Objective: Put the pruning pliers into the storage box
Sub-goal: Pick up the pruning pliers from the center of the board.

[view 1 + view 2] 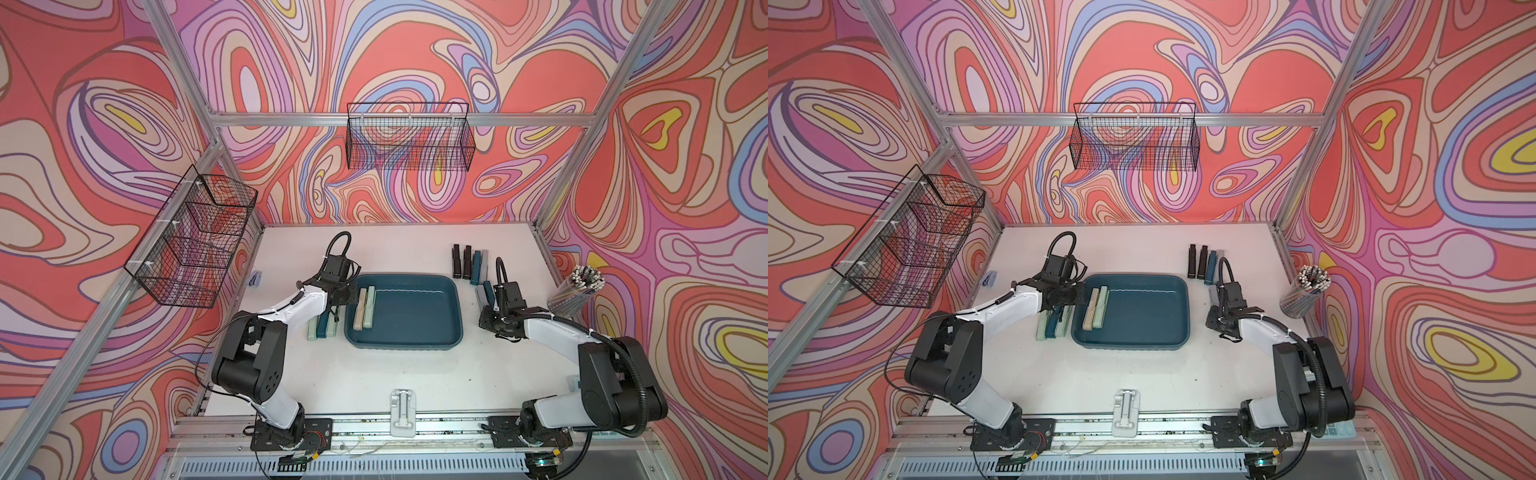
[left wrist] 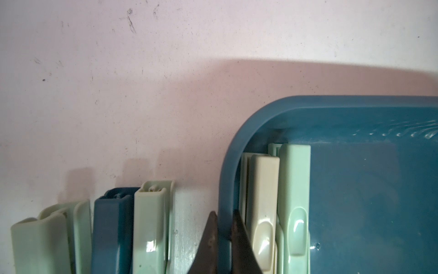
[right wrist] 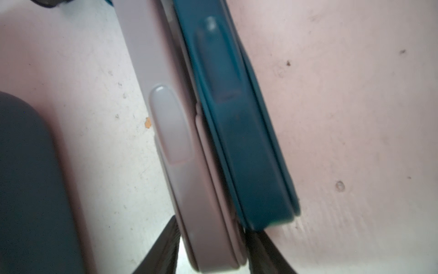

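Left gripper (image 2: 224, 213) clenched on storage box (image 1: 405, 345) rim, box at its three o'clock; right gripper (image 3: 213, 229) straddles grey pruning pliers (image 3: 189, 166), grasp unclear.

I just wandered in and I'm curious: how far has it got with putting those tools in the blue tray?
Done: two pliers lie in the storage box. In hand: the left hand pinches the box's rim, the right hand straddles a grey pliers, not yet gripping. Left: three beside the box, four at the back, a teal one.
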### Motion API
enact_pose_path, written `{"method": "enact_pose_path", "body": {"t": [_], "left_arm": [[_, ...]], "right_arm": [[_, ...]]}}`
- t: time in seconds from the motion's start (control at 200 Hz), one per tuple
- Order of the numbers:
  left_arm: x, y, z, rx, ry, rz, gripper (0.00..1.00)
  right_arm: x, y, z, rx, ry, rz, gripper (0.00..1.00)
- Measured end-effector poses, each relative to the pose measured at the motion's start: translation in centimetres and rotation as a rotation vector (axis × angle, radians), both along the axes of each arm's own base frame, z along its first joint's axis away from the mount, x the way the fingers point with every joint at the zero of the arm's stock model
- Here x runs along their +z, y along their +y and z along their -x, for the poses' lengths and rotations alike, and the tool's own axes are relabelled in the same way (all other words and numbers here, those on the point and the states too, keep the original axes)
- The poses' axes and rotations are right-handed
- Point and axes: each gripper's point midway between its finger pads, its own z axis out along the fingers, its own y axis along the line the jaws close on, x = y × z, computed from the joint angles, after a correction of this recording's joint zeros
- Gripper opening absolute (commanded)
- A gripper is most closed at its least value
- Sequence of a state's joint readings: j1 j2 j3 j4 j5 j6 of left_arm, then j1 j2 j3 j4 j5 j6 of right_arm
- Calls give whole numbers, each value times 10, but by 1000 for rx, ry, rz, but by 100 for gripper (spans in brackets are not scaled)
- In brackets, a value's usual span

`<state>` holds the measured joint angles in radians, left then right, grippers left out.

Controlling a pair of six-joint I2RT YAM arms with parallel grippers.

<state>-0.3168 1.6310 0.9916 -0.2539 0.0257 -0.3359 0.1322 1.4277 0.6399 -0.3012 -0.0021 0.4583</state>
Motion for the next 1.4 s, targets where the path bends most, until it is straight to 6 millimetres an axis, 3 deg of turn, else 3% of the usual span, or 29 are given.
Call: {"method": "enact_pose_path", "body": {"t": [0.235,0.406,0.766,1.057,1.247,1.402], "left_arm": [[0,0,-1,-1,-1,-1,8],[0,0,-1,-1,-1,-1,8],[0,1,-1,0,-1,-2,8],[0,1,-1,0,-1,-2,8],[0,1,-1,0,-1,-2,8],[0,0,-1,0,-1,-1,8]], "right_arm": [[-1,3,-1,17,9,-5,53],[5,0,-19,28,-6,31,53],[1,-1,-42,57,0,74,39],[0,-2,-41,60,10,86,28],[12,-4,-34,57,8,93,24],[34,2,-34,76,-21,92,23]]}}
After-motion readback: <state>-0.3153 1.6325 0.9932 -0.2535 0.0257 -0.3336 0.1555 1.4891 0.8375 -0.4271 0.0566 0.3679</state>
